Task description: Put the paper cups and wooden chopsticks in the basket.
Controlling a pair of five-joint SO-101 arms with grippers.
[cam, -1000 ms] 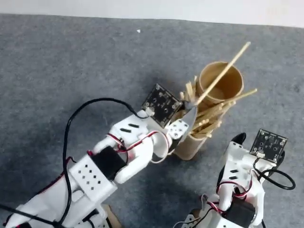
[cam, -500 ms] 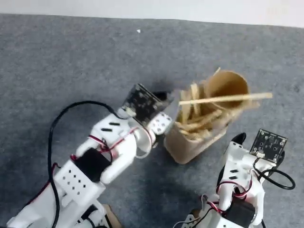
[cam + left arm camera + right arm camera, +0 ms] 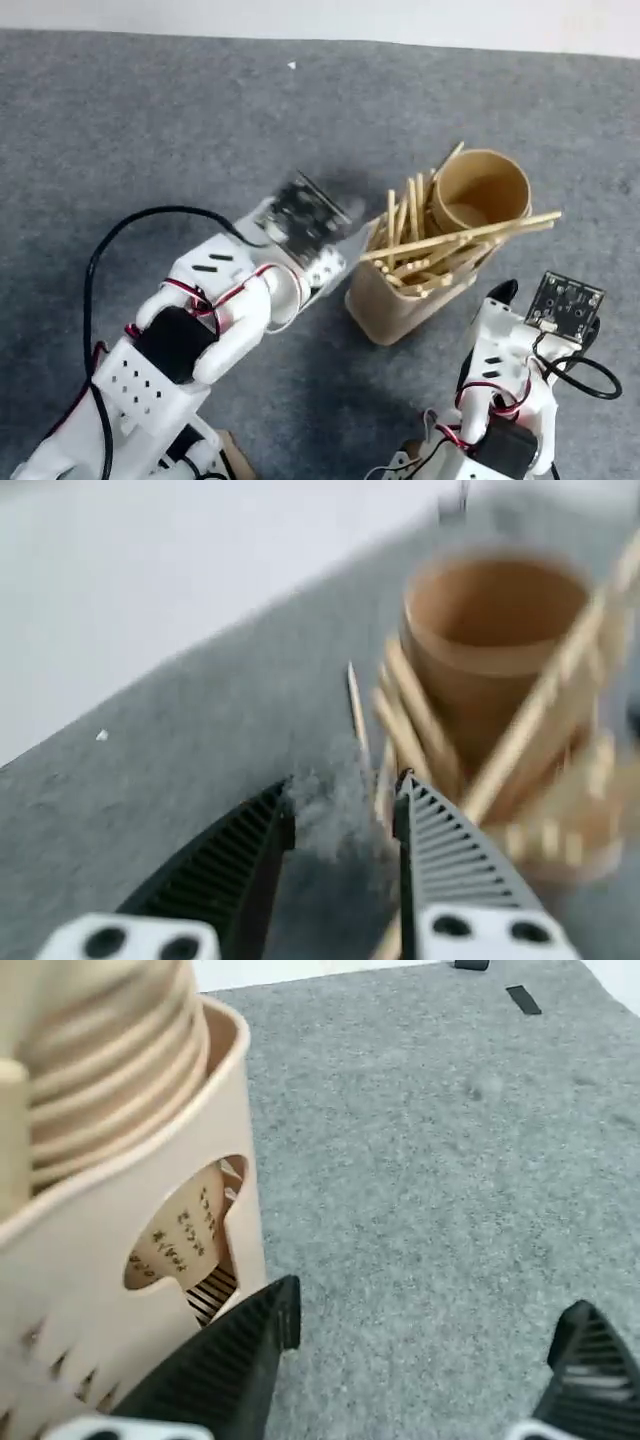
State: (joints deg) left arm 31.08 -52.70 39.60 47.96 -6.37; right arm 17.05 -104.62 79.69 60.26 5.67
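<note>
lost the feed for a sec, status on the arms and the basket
Left gripper open, close by the chopsticks. Right gripper open, empty, beside the basket. Paper cups stacked in basket, chopsticks too, one lying across the top.

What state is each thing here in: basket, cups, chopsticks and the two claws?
basket: on the grey mat, holding cups and chopsticks.
paper cups: stacked, mouth up, inside the basket.
wooden chopsticks: in the basket, ends poking out, one lying across.
left gripper: open, empty, beside the basket.
right gripper: open, empty, beside the basket.
</note>
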